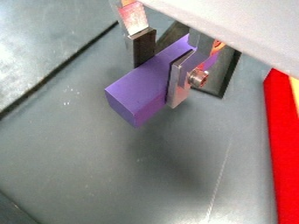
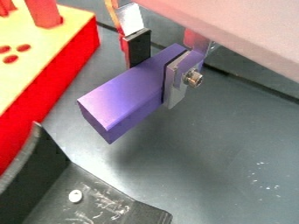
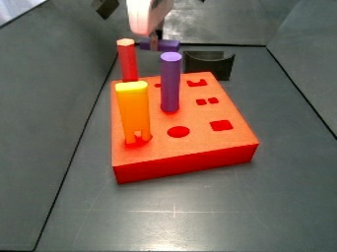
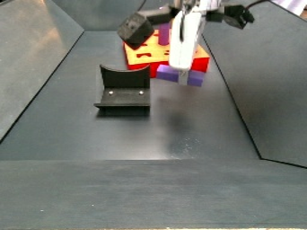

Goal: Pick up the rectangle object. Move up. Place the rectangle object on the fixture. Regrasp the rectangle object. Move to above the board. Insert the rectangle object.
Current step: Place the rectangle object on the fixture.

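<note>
My gripper (image 1: 159, 77) is shut on the purple rectangle object (image 1: 138, 94), which sticks out sideways past the fingers in both wrist views (image 2: 122, 109). It hangs above the grey floor, touching nothing else. In a side view the gripper (image 4: 182, 65) holds the rectangle object (image 4: 184, 77) in the air to the right of the black fixture (image 4: 122, 90), in front of the red board (image 4: 203, 63). Another side view shows the board (image 3: 198, 148) up front, with the gripper (image 3: 158, 37) behind its pegs and next to the fixture (image 3: 211, 62).
On the board stand a purple cylinder (image 3: 171, 84), a red peg (image 3: 128, 61) and a yellow-orange post (image 3: 132, 113). The board's edge (image 2: 47, 70) lies close beside the held bar. The fixture's dark base plate (image 2: 70, 197) lies off to one side of the bar. Grey walls ring the floor.
</note>
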Tool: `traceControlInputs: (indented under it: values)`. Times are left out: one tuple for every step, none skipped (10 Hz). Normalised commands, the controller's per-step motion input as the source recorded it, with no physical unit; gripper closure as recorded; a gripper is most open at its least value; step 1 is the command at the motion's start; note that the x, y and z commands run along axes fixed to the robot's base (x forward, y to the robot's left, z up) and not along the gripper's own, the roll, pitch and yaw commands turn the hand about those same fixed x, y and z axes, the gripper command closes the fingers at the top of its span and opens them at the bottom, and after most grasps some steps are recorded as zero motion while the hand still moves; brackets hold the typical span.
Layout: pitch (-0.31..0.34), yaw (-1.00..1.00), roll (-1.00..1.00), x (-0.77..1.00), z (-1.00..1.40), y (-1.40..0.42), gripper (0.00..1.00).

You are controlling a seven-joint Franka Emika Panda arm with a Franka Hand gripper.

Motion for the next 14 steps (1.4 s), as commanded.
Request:
traceControlInputs:
  values:
    - [0.021,-0.01,0.01,-0.01,1.00,0.00,1.00]
    - [0.022,-0.01,0.02,-0.02,1.00,0.00,1.00]
    - [0.032,-0.02,0.03,-0.02,1.00,0.01,1.00]
    - [0.034,-0.02,0.04,-0.02,1.00,0.01,1.00]
    - [0.042,-0.02,0.05,-0.03,1.00,0.01,1.00]
    - [0.046,-0.02,0.05,-0.03,0.93,0.01,1.00]
    - [0.052,-0.02,0.06,-0.02,0.71,0.01,1.00]
    - [0.067,-0.01,0.06,-0.01,0.49,0.01,1.00]
    - [0.081,-0.01,0.06,0.00,0.32,0.01,1.00]
    - [0.088,0.00,0.06,0.01,0.21,0.01,1.00]
    - [0.041,1.00,0.01,1.00,0.43,-0.05,1.00]
    - [0.044,1.00,0.01,1.00,0.41,-0.06,1.00]
    - [0.052,1.00,0.01,1.00,0.36,-0.05,1.00]
    - [0.055,1.00,0.01,1.00,0.32,-0.04,1.00]
